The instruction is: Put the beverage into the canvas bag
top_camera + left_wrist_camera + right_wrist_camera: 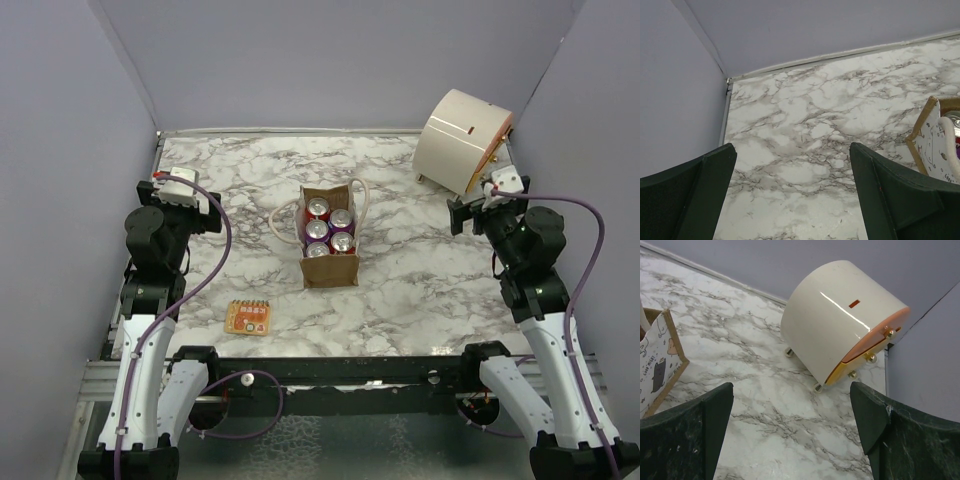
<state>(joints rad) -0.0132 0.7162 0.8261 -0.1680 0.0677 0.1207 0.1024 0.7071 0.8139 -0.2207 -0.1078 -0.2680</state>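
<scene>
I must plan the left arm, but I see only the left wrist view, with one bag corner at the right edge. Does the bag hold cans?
Observer: Yes. In the top view, the canvas bag stands upright with several cans inside.
Operator: What else lies on my side?
Observer: A small orange packet lies on the table, near-left of the bag.
Operator: And the right gripper?
Observer: The right gripper is open, pointing toward the cream container.
</scene>
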